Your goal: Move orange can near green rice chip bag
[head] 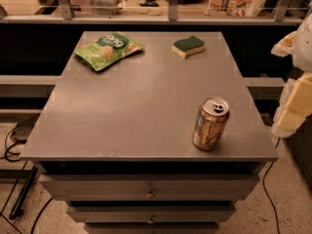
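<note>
The orange can (210,123) stands upright near the front right corner of the grey table (136,106), silver top and pull tab facing up. The green rice chip bag (108,48) lies flat at the back left of the table, far from the can. My gripper (294,104) shows as a pale white and yellow shape at the right edge of the view. It is beyond the table's right side, to the right of the can and apart from it, holding nothing that I can see.
A yellow sponge with a green top (188,46) lies at the back right of the table. Drawers (148,189) sit under the tabletop. A shelf with a rail (170,13) runs behind the table. Cables lie on the floor at left.
</note>
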`<action>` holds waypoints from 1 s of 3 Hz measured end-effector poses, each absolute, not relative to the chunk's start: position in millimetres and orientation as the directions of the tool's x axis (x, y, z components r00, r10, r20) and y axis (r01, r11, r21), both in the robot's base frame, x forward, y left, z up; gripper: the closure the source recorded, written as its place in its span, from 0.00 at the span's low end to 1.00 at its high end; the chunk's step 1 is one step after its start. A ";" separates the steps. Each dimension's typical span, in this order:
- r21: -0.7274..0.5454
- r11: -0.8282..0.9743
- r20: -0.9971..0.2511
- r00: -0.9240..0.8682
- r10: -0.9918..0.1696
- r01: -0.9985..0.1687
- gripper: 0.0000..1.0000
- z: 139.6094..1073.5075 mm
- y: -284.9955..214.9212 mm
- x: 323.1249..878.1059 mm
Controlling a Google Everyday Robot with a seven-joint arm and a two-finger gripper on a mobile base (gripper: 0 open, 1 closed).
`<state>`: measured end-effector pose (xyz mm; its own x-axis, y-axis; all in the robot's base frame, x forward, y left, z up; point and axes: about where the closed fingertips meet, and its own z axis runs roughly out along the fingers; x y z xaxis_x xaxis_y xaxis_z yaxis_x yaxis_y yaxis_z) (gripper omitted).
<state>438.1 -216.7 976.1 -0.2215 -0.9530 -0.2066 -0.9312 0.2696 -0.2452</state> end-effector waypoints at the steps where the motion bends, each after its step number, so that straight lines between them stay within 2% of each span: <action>1: -0.240 0.258 -0.203 -0.212 -0.956 -0.936 0.00 973.4 -213.5 438.9; 2: -0.232 0.240 -0.197 -0.196 -0.961 -0.943 0.00 969.1 -208.6 440.1; 3: -0.169 0.184 -0.180 -0.154 -0.972 -0.968 0.00 948.7 -194.7 437.8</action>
<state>437.8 -194.7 948.7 -0.1538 -0.9716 -0.1797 -0.9683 0.1845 -0.1687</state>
